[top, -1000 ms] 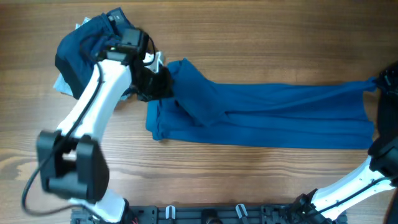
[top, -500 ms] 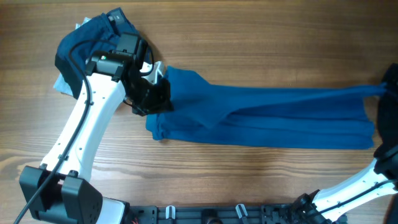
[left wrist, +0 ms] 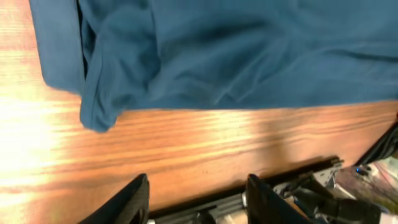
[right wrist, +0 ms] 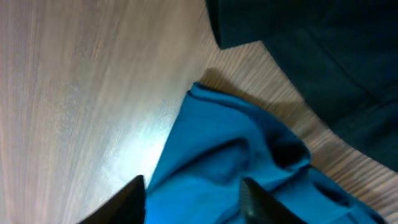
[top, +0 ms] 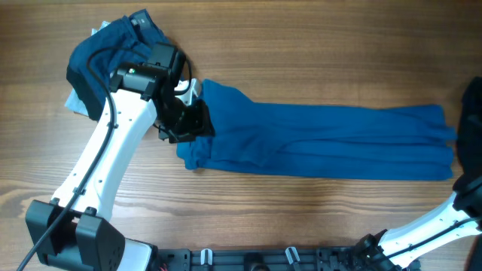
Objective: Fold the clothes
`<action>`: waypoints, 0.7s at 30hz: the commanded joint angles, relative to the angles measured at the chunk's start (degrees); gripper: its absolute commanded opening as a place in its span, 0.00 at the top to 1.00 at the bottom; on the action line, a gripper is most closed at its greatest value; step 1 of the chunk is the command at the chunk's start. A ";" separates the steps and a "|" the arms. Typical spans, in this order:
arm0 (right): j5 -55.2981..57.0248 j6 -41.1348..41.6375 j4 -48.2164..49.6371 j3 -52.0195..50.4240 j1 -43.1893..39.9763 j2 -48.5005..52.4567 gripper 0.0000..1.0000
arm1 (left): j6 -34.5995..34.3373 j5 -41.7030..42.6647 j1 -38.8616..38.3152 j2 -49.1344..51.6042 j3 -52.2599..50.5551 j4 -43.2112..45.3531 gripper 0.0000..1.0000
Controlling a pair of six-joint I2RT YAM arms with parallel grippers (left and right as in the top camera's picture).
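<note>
A long blue garment [top: 324, 143] lies stretched flat across the table, left to right. My left gripper [top: 186, 120] is at the garment's left end, open and empty; in the left wrist view its fingers [left wrist: 196, 180] hover over bare wood just off the cloth's hem [left wrist: 211, 50]. My right gripper [top: 471, 105] is at the table's right edge, partly out of the overhead view. In the right wrist view its fingers [right wrist: 193, 183] are spread open over the garment's crumpled right end [right wrist: 242, 155], not closed on it.
A pile of dark blue and light blue clothes [top: 98, 53] sits at the back left, behind my left arm. Dark fabric [right wrist: 323, 50] lies beside the garment's right end. The robot's base rail [top: 248, 260] runs along the front edge.
Both ends of the garment were let go. The raised fold at the left end dropped flat, and the right end slid back from the right gripper onto the table.
</note>
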 commanded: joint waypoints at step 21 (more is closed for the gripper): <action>9.38 -34.01 5.70 -10.49 -0.02 7.23 0.27 | 0.11 -1.01 2.16 -1.05 0.63 5.20 0.28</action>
